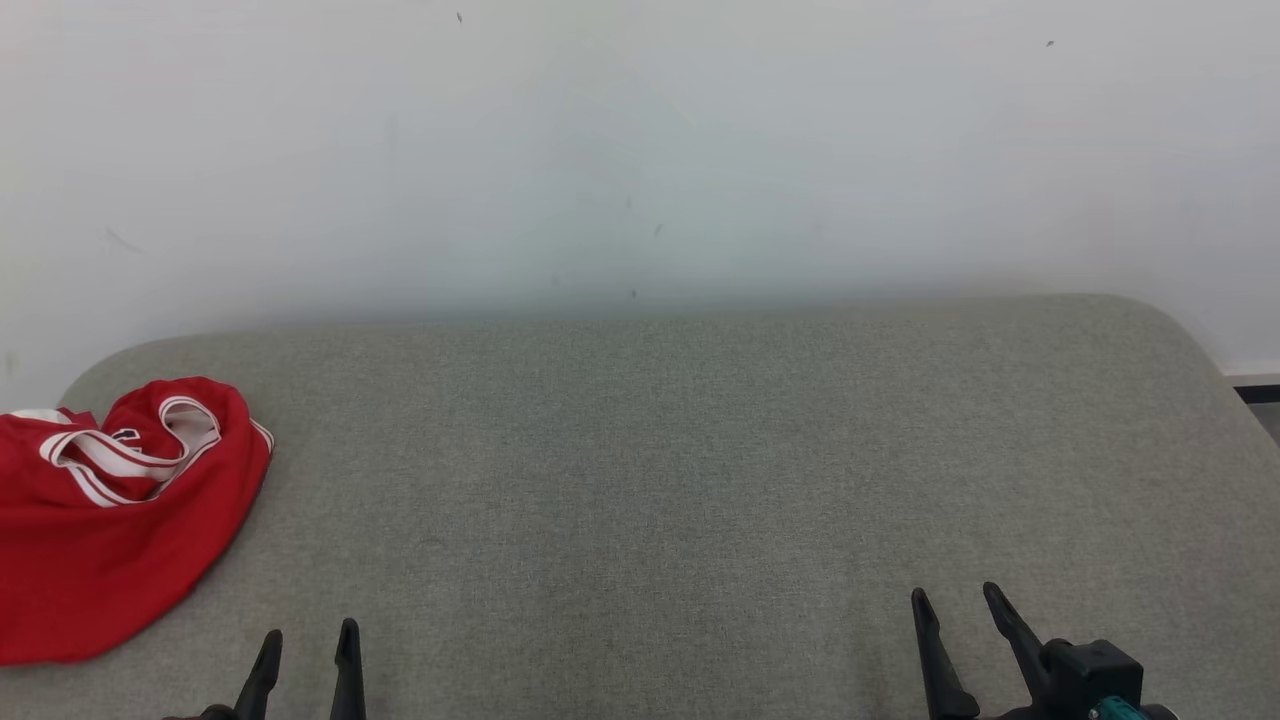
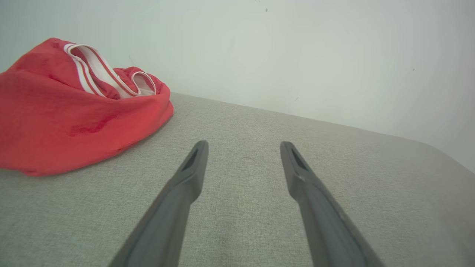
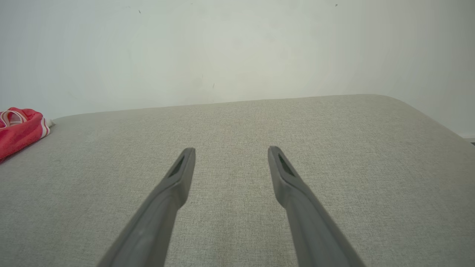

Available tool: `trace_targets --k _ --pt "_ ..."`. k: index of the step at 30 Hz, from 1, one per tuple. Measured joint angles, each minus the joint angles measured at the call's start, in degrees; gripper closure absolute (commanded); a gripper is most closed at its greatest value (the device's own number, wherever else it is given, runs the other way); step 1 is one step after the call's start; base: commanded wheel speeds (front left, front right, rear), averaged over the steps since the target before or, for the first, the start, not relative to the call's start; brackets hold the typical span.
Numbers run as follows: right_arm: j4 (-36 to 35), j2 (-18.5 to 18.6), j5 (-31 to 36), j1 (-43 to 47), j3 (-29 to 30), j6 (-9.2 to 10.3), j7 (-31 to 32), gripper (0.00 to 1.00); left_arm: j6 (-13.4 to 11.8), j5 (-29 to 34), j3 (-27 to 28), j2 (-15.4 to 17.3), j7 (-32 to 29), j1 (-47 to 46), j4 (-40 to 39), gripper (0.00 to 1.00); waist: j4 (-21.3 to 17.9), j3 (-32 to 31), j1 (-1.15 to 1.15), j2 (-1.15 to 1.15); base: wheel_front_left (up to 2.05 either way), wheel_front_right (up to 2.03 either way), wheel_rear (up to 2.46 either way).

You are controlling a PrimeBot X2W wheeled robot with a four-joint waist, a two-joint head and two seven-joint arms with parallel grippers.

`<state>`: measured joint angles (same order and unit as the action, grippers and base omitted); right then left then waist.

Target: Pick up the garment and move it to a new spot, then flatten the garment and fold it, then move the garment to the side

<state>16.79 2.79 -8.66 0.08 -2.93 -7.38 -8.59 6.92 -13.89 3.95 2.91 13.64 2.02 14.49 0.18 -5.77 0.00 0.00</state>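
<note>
A red garment point(image 1: 110, 510) with white-striped trim lies crumpled at the far left of the grey fabric surface point(image 1: 680, 470), partly cut off by the head view's left edge. My left gripper point(image 1: 310, 640) stands open at the lower left, just right of the garment and apart from it. In the left wrist view the garment point(image 2: 74, 115) sits up and left of the open left gripper point(image 2: 243, 146). My right gripper point(image 1: 955, 598) is open at the lower right, far from the cloth. The right wrist view has the garment point(image 3: 18, 129) at its left edge and the open gripper point(image 3: 230, 152) over bare fabric.
A plain pale wall point(image 1: 640, 150) rises behind the padded surface. The surface has rounded far corners, and its right edge point(image 1: 1215, 360) drops off near a dark strip of floor.
</note>
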Motion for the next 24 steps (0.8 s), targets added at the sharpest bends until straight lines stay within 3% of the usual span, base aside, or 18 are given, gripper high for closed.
trace_targets --k 13,24 --pt "0.46 0.01 5.08 0.13 -0.56 -0.01 -1.27 0.00 0.14 4.69 0.32 0.00 1.31 0.31 0.60 0.00 -0.11 -0.64 0.00 0.00 0.00 0.00 0.00" --pt "0.49 0.01 5.15 0.29 -0.62 -0.01 -1.54 0.00 0.24 4.74 0.49 -0.01 1.48 0.31 1.08 0.00 -0.03 -0.61 0.00 0.00 0.00 0.00 0.00"
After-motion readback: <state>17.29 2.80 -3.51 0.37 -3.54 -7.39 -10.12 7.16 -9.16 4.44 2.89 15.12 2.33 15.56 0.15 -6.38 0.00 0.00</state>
